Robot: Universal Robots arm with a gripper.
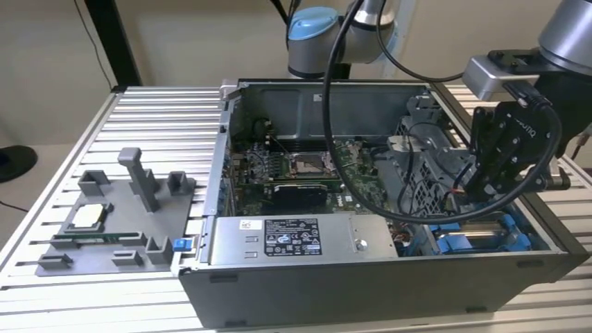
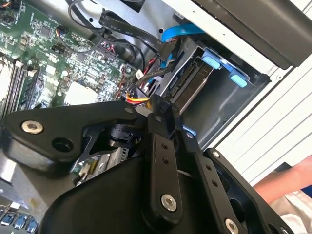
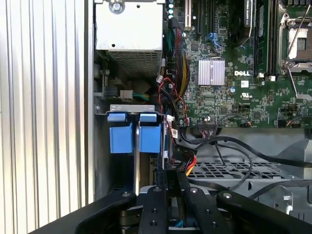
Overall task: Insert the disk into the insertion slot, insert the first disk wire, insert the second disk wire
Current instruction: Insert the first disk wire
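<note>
room: drive cage [image 3: 126, 107] sits tight against the case [image 1: 370, 291] wall, with cables [image 3: 234, 151] crowding its other side | disk [image 3: 150, 138]: seated in the cage, in the bay nearer those cables, blue carrier tabs at the cage mouth | gripper [image 3: 169, 171]: fingers pinched narrow on the disk wire [image 3: 188, 165] plug, just beside the cage, close to the disk's edge

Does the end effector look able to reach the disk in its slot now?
Probably yes: the end effector hangs inside the open case, close beside the disk, apparently shut on a red-and-yellow wire. Nothing visible stands between them.
</note>
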